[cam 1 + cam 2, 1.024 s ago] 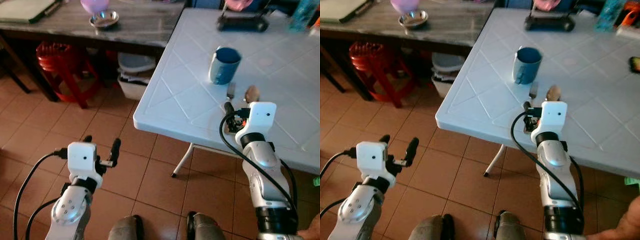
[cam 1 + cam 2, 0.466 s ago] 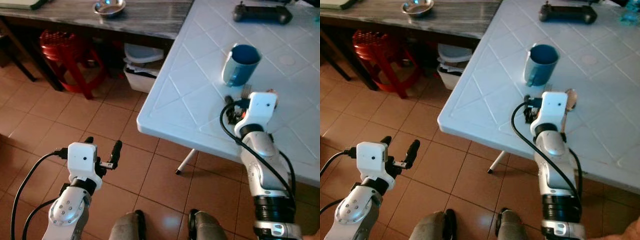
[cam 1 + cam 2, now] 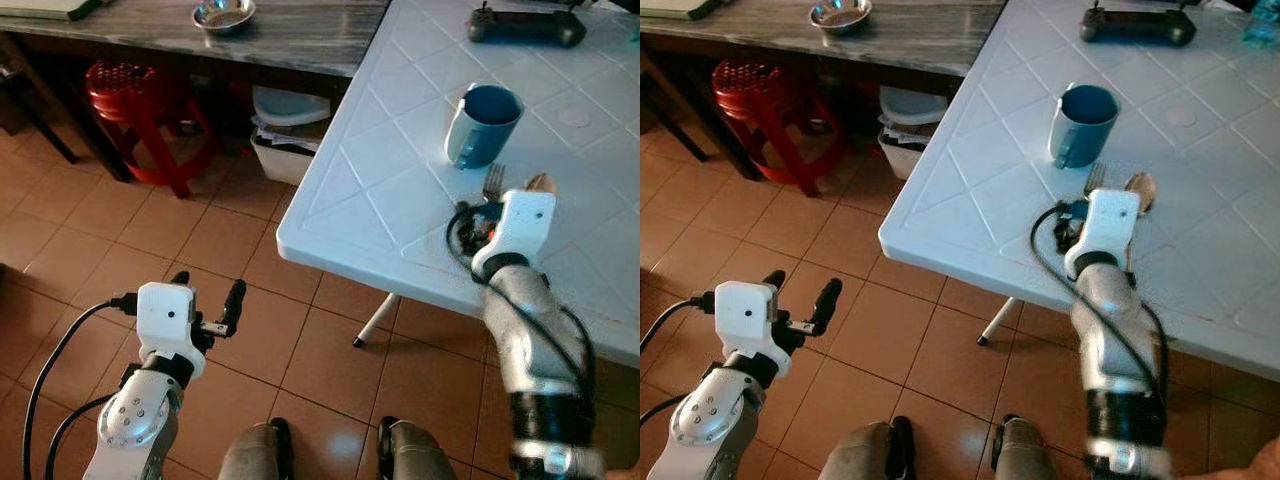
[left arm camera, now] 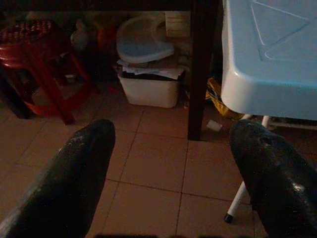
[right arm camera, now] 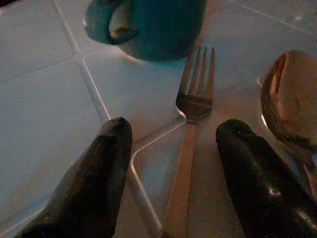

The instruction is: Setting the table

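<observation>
- Tiled floor lies under a white plastic table point(image 3: 380, 170), with a dark wooden table point(image 3: 280, 30) beyond on the left carrying a small metal bowl point(image 3: 224, 14).
- Laid so far, as I judge it: a blue mug point(image 3: 483, 124), with a fork point(image 5: 190, 139) just near of it and a spoon point(image 5: 292, 99) to the fork's right. Plates are not laid, so much is left.
- Right gripper point(image 5: 173, 163) reaches over the table's near edge, its fingers point(image 5: 104, 173) spread wide to either side of the fork handle, gripping nothing.
- Left gripper point(image 3: 205, 300) hangs idle over the floor, spread wide and empty.
</observation>
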Motion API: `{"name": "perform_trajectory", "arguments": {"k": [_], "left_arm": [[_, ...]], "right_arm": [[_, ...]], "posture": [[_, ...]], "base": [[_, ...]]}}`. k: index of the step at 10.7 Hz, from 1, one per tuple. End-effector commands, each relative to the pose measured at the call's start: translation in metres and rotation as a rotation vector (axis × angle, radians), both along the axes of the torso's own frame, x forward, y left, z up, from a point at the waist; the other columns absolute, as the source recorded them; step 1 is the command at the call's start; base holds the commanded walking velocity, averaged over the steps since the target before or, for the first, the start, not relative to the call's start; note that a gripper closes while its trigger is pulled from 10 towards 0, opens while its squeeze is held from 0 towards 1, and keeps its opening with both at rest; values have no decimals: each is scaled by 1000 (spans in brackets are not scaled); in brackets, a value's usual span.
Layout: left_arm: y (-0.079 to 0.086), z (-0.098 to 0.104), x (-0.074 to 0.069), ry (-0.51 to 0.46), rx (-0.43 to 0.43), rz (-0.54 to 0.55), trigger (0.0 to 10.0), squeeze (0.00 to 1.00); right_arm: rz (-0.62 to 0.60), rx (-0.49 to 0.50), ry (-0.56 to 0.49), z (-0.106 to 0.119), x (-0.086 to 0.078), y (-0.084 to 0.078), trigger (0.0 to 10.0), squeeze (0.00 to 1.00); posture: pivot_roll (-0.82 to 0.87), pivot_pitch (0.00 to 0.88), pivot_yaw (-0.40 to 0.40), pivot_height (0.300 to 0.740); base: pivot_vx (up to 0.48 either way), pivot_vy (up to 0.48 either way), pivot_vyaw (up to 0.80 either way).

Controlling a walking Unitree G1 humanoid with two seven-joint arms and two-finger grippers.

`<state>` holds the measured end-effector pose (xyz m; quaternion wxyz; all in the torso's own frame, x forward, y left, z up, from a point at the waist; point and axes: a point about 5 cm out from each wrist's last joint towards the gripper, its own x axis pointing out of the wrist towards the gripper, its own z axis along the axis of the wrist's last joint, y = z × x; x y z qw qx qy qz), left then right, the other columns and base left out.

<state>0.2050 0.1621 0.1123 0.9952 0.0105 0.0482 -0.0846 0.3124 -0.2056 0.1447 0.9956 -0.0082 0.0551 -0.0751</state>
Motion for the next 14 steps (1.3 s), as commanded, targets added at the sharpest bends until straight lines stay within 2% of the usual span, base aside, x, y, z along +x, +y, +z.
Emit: {"name": "perform_trajectory", "arguments": {"k": [1, 3, 4, 7, 11, 12, 13, 14], "left_arm": [[2, -2, -1, 20, 9, -5, 10000, 0], [0, -4, -1, 30, 4, -16, 10000, 0], [0, -4, 0, 33, 3, -21, 10000, 0], [0, -4, 0, 36, 3, -32, 10000, 0], [-6, -4, 2, 36, -38, -105, 10000, 0], [-7, -4, 5, 29, -41, -108, 10000, 0], [-9, -6, 7, 33, -52, -101, 10000, 0], [-7, -14, 11, 74, -68, -49, 10000, 0]], "right_arm": [[8, 36, 108, -18, -1, -2, 706, 0], [12, 68, 218, -26, 5, -15, 0, 0], [28, 86, 248, -30, 5, -14, 0, 0], [13, 112, 302, -44, -8, -12, 0, 0], [8, 165, 341, -57, -23, 7, 0, 0], [8, 221, 344, -57, -25, 15, 0, 0], [23, 253, 341, -56, -26, 22, 0, 0], [68, 307, 329, -53, -25, 35, 0, 0]], "posture": [[46, 212, 99, 740], [47, 208, 94, 740], [47, 207, 94, 740], [43, 205, 98, 740], [31, 195, 94, 740], [26, 187, 90, 740], [19, 174, 85, 740], [11, 151, 76, 740]], "base": [[0, 0, 0], [0, 0, 0], [0, 0, 0], [0, 0, 0], [0, 0, 0], [0, 0, 0], [0, 0, 0], [0, 0, 0]]}}
